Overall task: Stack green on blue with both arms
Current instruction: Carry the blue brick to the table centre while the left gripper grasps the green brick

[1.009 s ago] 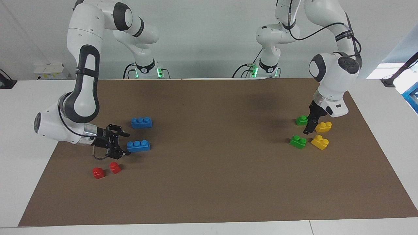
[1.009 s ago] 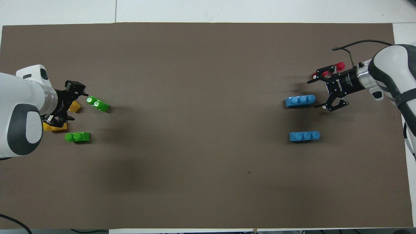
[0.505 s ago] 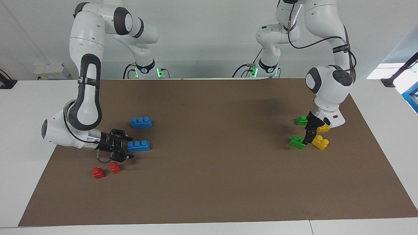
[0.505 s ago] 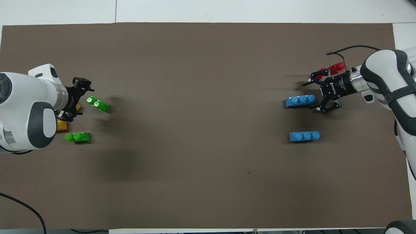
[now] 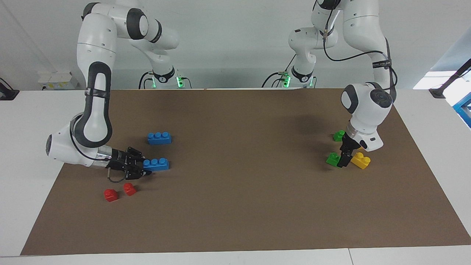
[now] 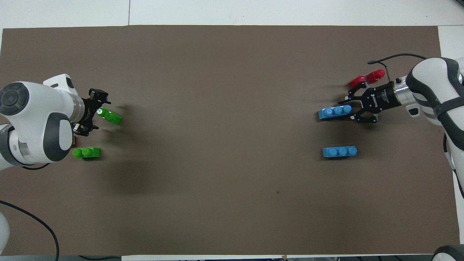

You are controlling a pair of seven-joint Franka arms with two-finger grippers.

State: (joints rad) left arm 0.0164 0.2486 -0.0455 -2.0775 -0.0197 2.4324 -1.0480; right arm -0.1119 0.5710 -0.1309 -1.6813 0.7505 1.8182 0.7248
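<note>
Two blue bricks lie toward the right arm's end. My right gripper is low and open, its jaws on either side of the end of the farther blue brick. The nearer blue brick lies apart. Toward the left arm's end, my left gripper is open and down at the end of the farther green brick. The nearer green brick lies untouched.
Two small red bricks lie on the brown mat farther from the robots than the right gripper. A yellow brick lies right beside the left gripper. Another yellow one is hidden by the left wrist.
The right gripper moved down until its jaws straddle the farther blue brick's end. The left gripper came down to the end of the farther green brick.
</note>
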